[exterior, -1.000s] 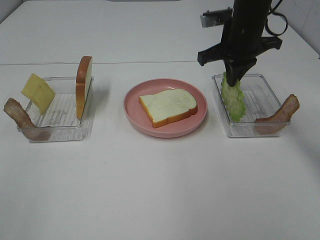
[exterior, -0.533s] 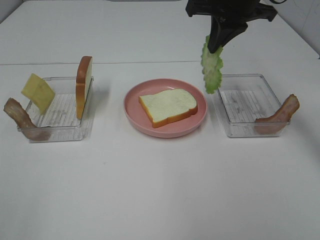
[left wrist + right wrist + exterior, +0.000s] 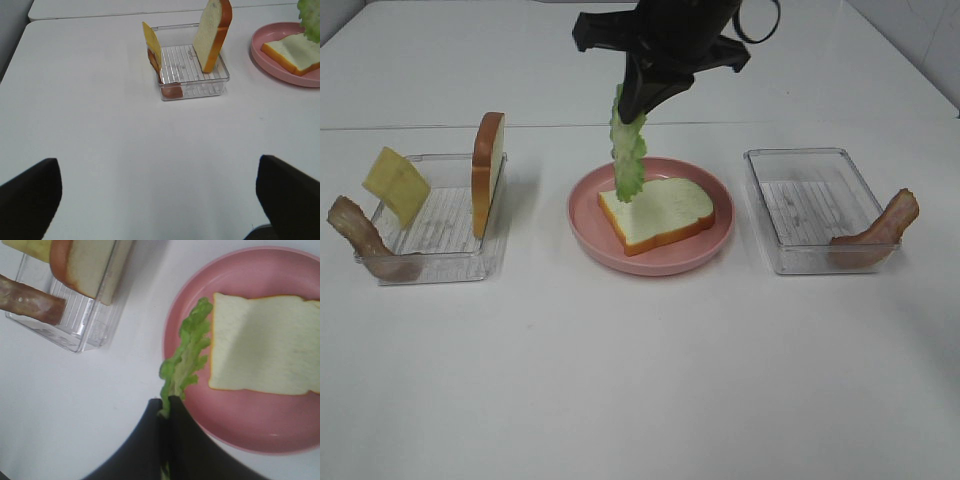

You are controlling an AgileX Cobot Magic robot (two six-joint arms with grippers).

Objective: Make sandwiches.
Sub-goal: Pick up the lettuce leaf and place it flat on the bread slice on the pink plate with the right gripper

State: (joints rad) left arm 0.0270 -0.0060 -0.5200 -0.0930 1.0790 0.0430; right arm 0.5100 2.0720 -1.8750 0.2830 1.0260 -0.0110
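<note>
Lettuce leaf [image 3: 628,155]: hangs lengthwise from the right gripper [image 3: 633,108], whose jaws are clamped on its upper end. The arm reaches in from the far side, above the middle of the table. The leaf's lower tip is over the pink plate [image 3: 588,228], at the edge of the flat bread slice [image 3: 660,212] that faces the left tray. Whether tip and bread touch cannot be told. The right wrist view confirms it: the leaf [image 3: 186,352] runs alongside the slice's [image 3: 262,342] short edge, over the plate's pink floor [image 3: 240,412], with the fingers [image 3: 150,440] pinched together on the stem.

Flat bread slice: white face up, brown crust, roughly centred on the plate, nothing lying on it.

Left tray [image 3: 440,268], clear plastic:
- upright bread slice [image 3: 487,172] leaning against the wall nearest the plate
- cheese square [image 3: 396,185] tilted against the opposite wall
- left bacon strip [image 3: 362,240] draped over the outer near corner

Right tray [image 3: 815,262], clear plastic: right bacon strip [image 3: 880,228] propped over its outer near corner.

Left gripper [image 3: 157,165]: jaws spread wide, holding nothing, above bare white table [image 3: 640,380], well short of the left tray [image 3: 192,92].
</note>
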